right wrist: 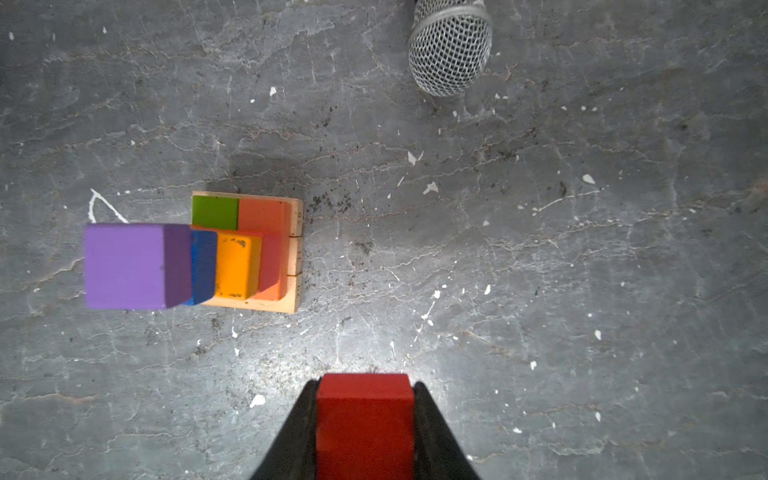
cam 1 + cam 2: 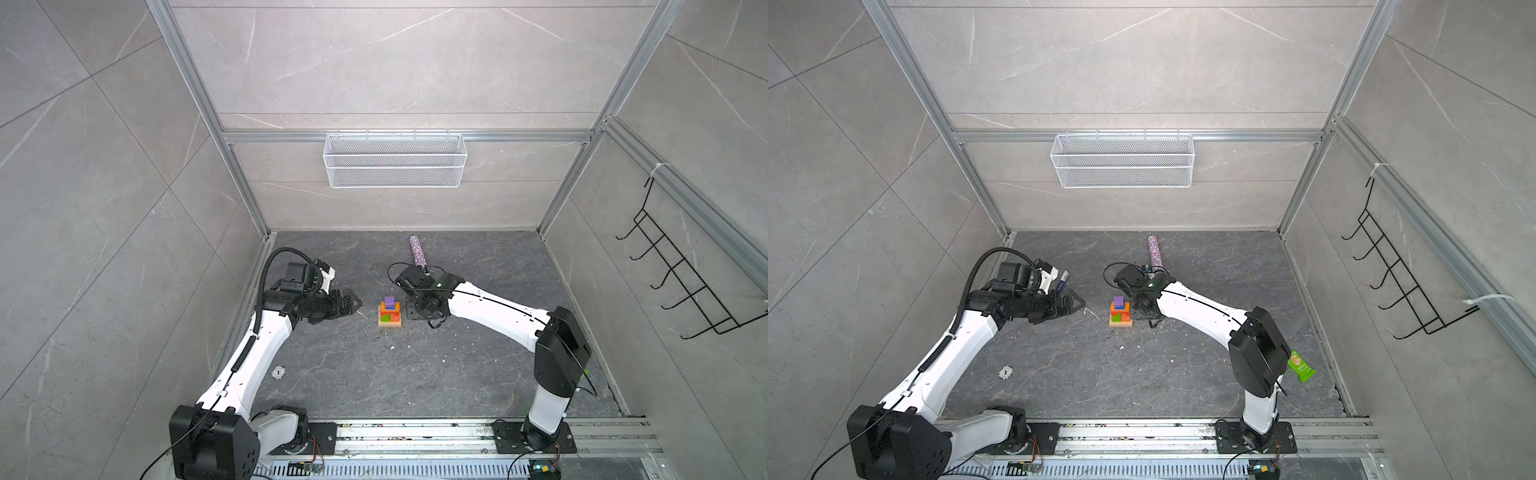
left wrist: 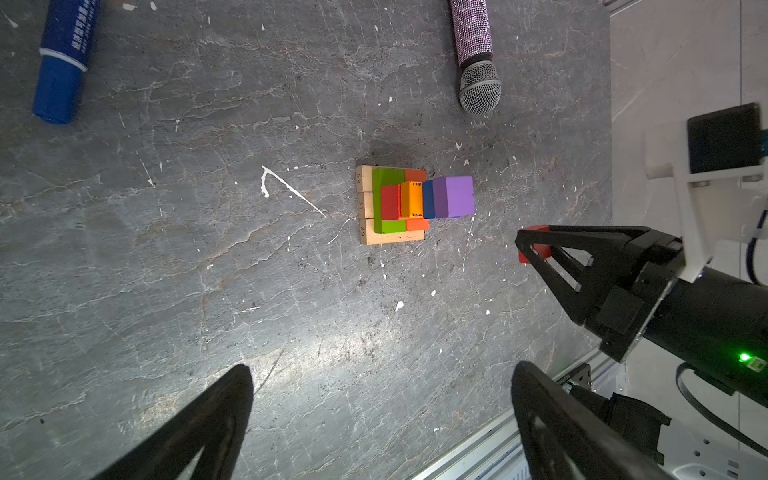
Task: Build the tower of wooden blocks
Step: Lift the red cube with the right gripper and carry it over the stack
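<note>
Wood in plain tan makes the wide base of the tower [image 2: 390,312], three oblongs laid side by side near the middle of the dark stone bench [image 2: 353,374]. On that base sit a green block and an orange one. Above them the stack narrows through a red oblong, an orange block and a blue cube to a purple cube [image 1: 124,266] on top, and it stands upright with nothing touching it.

The right claw [image 1: 365,386] hangs just beside the tower, on its right in both top views. It is pinching a red cube [image 3: 534,245] between its jaws, clear of the stack and off the bench. The left claw [image 3: 382,368] is on the opposite side of the tower, apart from it, with its jaws spread wide and nothing between them.

A microphone [image 3: 473,50] with a glittery handle lies beyond the tower toward the back wall, its mesh head pointing at the blocks. A blue marker [image 3: 62,62] lies near the left arm's wrist, well away from the stack. A green snack packet [image 2: 1301,365] lies by the right arm's elbow. A white wire basket [image 2: 395,160] hangs on the back wall and a black hook rack [image 2: 685,282] on the right wall
</note>
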